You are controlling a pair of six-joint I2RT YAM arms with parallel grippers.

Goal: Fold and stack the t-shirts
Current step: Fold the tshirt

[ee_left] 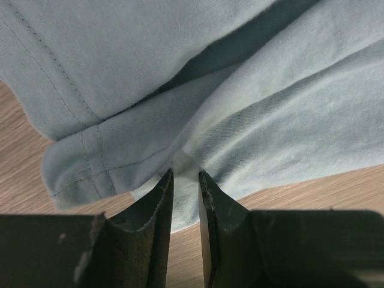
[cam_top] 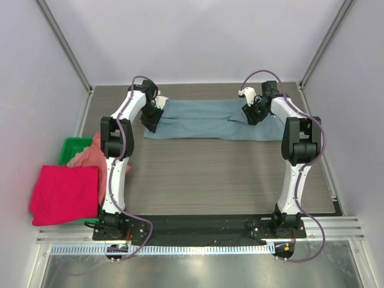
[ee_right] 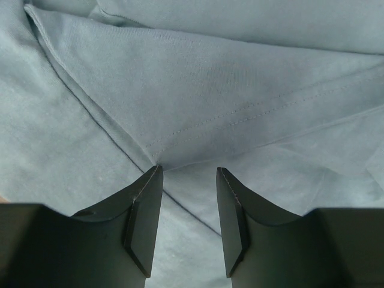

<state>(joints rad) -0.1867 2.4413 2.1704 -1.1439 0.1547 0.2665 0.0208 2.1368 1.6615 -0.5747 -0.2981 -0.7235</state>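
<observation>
- Slate-blue t-shirt [cam_top: 207, 120] lies folded lengthwise at the table's [cam_top: 210, 174] far side
- Left gripper [ee_left: 185, 180] pinches a fold at its left end
- Right gripper [ee_right: 189, 174] hangs parted over its right end
- Crimson t-shirt [cam_top: 65, 193] and salmon t-shirt [cam_top: 90, 155] lie over a green bin [cam_top: 73, 147]

This is a robot test cell in a lab, not a home or a shop. Two white arms [cam_top: 120, 156] are bolted side by side to a black base plate [cam_top: 198, 225] on metal rails [cam_top: 198, 239] at the near edge of a wood-grain counter [cam_top: 204, 174], with cables looping along them. Plain pale walls [cam_top: 198, 36] framed by aluminium struts [cam_top: 63, 45] close the counter in on three sides, and only shirts [cam_top: 207, 120] and a green bin [cam_top: 72, 149] lie there as practice material.
</observation>
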